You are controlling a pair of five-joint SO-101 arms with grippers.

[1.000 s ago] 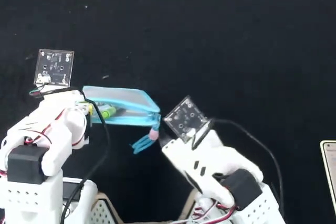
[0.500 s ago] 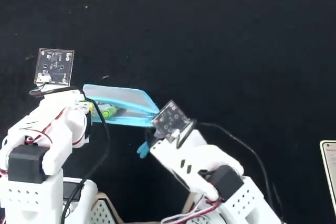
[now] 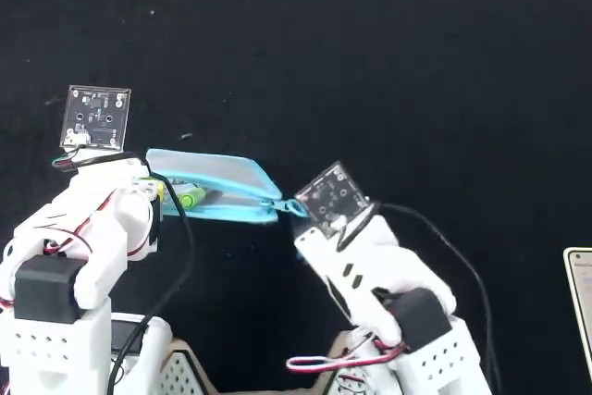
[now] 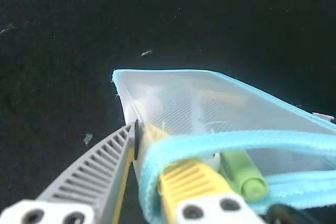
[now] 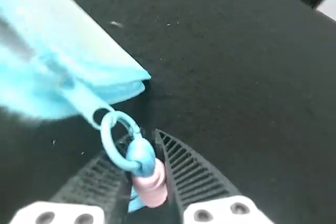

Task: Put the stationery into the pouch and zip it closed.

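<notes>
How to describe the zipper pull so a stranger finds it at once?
Above the black table, a light-blue pouch is held up left of centre. At its end by the right gripper, a blue ring hangs from the zipper. The pull is the pink bead on that ring, the only pink thing.

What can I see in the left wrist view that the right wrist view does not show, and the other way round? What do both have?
Left wrist view: the left gripper clamped on the open rim of the light blue mesh pouch, and a green marker pen lying inside.
Right wrist view: the right gripper closed on the pink bead hanging from the light blue zip ring.
Both: that pouch, held up over the black table cloth.
</notes>
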